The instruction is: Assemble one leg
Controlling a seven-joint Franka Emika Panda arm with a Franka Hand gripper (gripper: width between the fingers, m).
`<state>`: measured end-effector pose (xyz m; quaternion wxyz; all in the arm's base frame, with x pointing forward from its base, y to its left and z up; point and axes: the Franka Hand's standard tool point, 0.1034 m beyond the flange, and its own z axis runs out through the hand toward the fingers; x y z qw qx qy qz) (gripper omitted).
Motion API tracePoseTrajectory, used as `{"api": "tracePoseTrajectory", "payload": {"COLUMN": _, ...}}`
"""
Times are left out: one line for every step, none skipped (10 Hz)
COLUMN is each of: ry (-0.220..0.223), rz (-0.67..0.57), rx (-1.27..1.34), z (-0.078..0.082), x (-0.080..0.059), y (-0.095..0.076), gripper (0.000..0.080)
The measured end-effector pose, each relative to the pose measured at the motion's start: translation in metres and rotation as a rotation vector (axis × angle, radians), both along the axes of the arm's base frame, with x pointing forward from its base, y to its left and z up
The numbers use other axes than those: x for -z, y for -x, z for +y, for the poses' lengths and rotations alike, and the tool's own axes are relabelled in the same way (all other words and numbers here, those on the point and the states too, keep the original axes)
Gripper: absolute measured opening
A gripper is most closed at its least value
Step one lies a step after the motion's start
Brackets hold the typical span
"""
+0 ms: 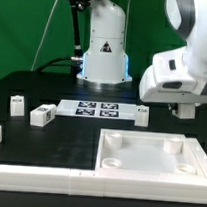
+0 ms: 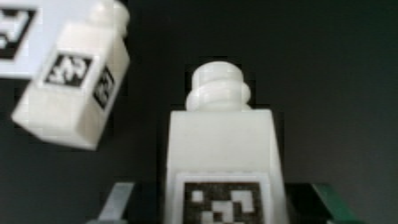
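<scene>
The gripper [image 2: 222, 206] is pointing down at the dark surface [image 2: 329, 60] with its jaws closed on the leg [image 2: 224, 150] that is between them, so it is pinching the leg. That leg is showing a black-and-white tag on the face nearest the wrist and a rounded peg at its far end. In the exterior view the gripper [image 1: 181, 110] is hanging low toward the exterior view's right, and this leg is showing just below the arm's white body there. Just beside it, a second leg [image 2: 75, 85] is lying tilted, apart from the first, with tags on two of its faces; in the exterior view this second leg [image 1: 141, 114] is sitting right at the end of the marker board [image 1: 96, 111]. Beyond the board's other end, toward the exterior view's left, a third leg [image 1: 43, 113] is lying on its side and a fourth leg [image 1: 16, 105] is lying nearby. Nearer the camera, the large white tray-like piece [image 1: 148, 161] is resting flat on the surface.
</scene>
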<state>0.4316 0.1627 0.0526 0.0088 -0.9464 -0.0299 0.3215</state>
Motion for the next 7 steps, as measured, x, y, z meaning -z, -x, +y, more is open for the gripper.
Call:
{"api": "tracePoseTrajectory", "payload": {"ry": -0.008, "rz": -0.090, "rx": 0.006, "z": -0.001, "x": -0.001, "y": 0.000, "gripper": 0.0284}}
{"api": "tracePoseTrajectory", "payload": {"ry": -0.025, "rz": -0.155, "rx": -0.005, "z": -0.005, "x": -0.006, "y": -0.005, "gripper": 0.0284}}
{"api": "tracePoseTrajectory", "payload": {"ry": -0.029, "rz": -0.210, "rx": -0.001, "z": -0.009, "x": -0.019, "y": -0.014, "gripper": 0.0284}}
{"api": "tracePoseTrajectory", "payload": {"ry": -0.042, "rz": -0.302, "rx": -0.001, "z": -0.010, "x": -0.030, "y": -0.025, "gripper": 0.0284}}
{"api": "tracePoseTrajectory", "payload": {"ry": -0.054, "rz": -0.387, "rx": -0.006, "z": -0.014, "x": -0.039, "y": -0.031, "gripper": 0.0284}}
{"api": "tracePoseTrajectory", "payload": {"ry": -0.067, "rz": -0.469, "rx": -0.006, "z": -0.016, "x": -0.043, "y": -0.039, "gripper": 0.0284}}
{"api": "tracePoseTrajectory", "payload": {"ry": -0.083, "rz": -0.584, "rx": 0.002, "z": -0.013, "x": -0.042, "y": -0.042, "gripper": 0.0284}}
